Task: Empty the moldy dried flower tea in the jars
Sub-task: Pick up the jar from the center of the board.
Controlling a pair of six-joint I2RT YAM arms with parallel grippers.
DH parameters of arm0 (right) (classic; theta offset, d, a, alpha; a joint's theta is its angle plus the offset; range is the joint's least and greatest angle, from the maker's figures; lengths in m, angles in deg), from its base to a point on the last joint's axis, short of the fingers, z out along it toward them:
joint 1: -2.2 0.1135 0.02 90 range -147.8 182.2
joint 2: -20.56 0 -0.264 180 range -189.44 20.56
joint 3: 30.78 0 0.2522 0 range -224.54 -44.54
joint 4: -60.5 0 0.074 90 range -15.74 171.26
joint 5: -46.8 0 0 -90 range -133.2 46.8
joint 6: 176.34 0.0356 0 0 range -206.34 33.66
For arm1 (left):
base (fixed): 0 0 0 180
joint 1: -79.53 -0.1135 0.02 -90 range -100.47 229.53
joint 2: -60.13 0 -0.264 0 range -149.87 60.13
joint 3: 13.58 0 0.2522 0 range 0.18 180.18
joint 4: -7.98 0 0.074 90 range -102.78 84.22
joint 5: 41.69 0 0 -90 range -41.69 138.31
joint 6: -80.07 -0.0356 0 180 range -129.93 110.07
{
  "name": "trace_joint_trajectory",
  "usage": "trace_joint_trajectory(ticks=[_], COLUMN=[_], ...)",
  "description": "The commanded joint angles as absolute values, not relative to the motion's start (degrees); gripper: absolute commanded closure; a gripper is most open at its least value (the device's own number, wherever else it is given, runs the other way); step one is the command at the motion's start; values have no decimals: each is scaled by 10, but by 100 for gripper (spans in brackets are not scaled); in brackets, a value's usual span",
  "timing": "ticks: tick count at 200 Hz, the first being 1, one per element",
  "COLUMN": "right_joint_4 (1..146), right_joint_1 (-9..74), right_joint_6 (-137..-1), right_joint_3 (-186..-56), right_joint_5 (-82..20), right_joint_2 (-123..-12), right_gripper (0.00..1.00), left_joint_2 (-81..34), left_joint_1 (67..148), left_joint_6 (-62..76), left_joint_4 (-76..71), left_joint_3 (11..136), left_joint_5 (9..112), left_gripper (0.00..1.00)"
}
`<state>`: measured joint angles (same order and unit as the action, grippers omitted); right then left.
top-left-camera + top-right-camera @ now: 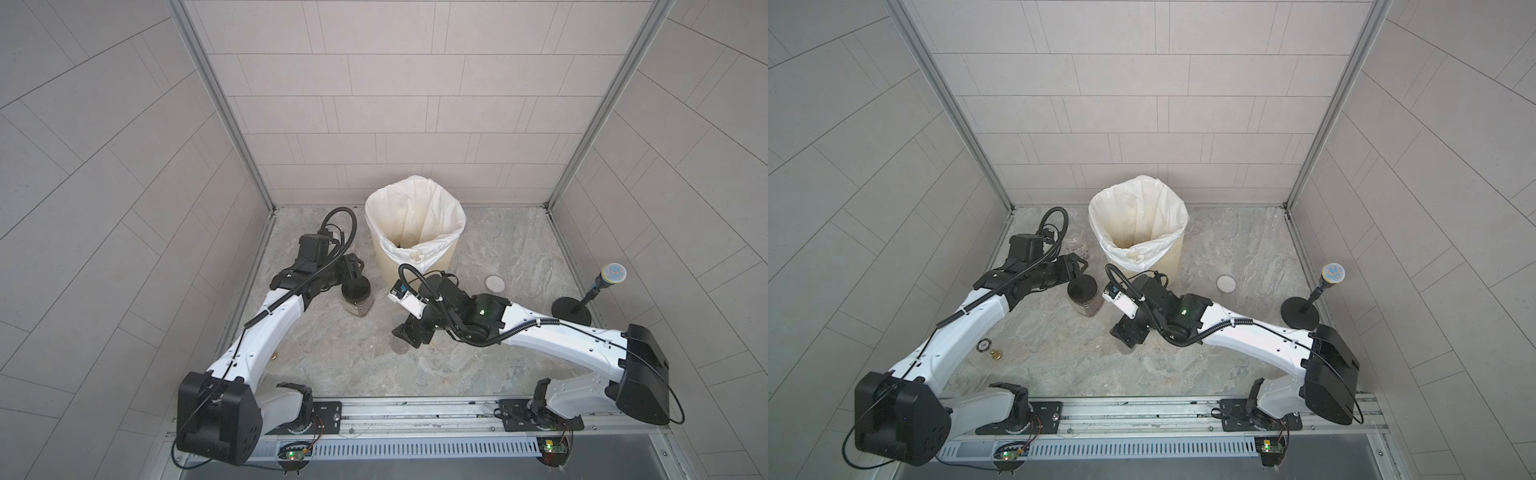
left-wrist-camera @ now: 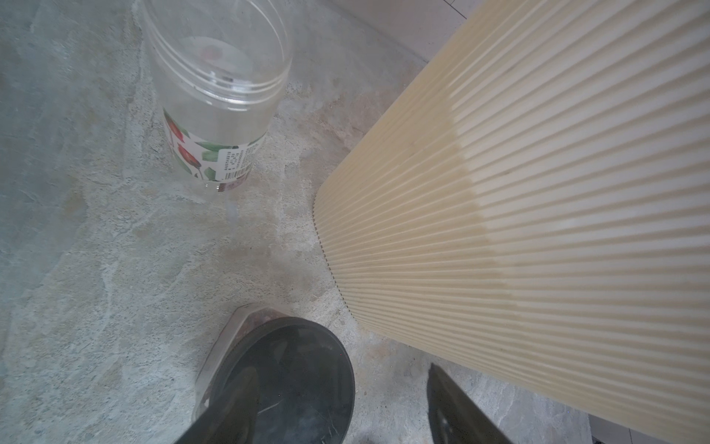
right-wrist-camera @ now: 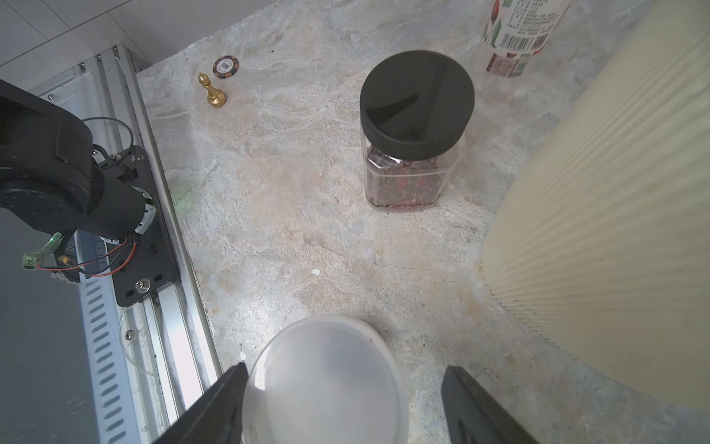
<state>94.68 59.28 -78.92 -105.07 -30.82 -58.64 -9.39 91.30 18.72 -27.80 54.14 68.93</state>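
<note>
A squat jar with a black lid [image 3: 415, 103] stands shut, dark reddish tea [image 3: 403, 184] showing through its wall. It stands left of the bin in both top views [image 1: 357, 297] [image 1: 1084, 293]. My left gripper [image 2: 342, 403] hangs open just above it, one finger [image 2: 230, 407] over the lid [image 2: 284, 380], the other on the bin side. The labelled jar [image 2: 219, 103] stands lidless and looks empty. My right gripper [image 3: 342, 403] is open around a clear slim jar [image 3: 326, 384]. One finger [image 3: 226, 399] touches its rim, the other stands apart. No dark mass shows inside.
The cream ribbed bin [image 1: 415, 232] with a white liner stands at the back middle. A round white lid [image 1: 495, 284] lies to its right, and a microphone on a stand [image 1: 611, 276] is at the far right. A poker chip [image 1: 983, 344] and a brass piece [image 1: 995, 354] lie under the left arm.
</note>
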Motion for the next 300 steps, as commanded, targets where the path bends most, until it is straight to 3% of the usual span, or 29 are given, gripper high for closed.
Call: trace_joint_trajectory(ticks=[1, 89, 195, 254, 300], right_joint_4=[950, 943, 926, 850, 818], right_joint_1=[598, 570, 353, 299, 284], right_joint_6=[-800, -775, -607, -524, -491], right_joint_3=[-1059, -1029, -997, -976, -979], right_joint_5=[-322, -329, -116, 12, 52], right_joint_2=[-589, -501, -394, -373, -360], right_gripper=[26, 45, 47, 48, 49], left_joint_2=[-84, -71, -48, -59, -78], left_joint_1=[916, 918, 1062, 1122, 1164], left_joint_6=[192, 151, 1, -38, -60], left_joint_4=[-258, -251, -139, -111, -119], left_joint_3=[534, 532, 520, 516, 533], left_joint_5=[696, 739, 875, 992, 1005], left_gripper=[28, 28, 26, 25, 23])
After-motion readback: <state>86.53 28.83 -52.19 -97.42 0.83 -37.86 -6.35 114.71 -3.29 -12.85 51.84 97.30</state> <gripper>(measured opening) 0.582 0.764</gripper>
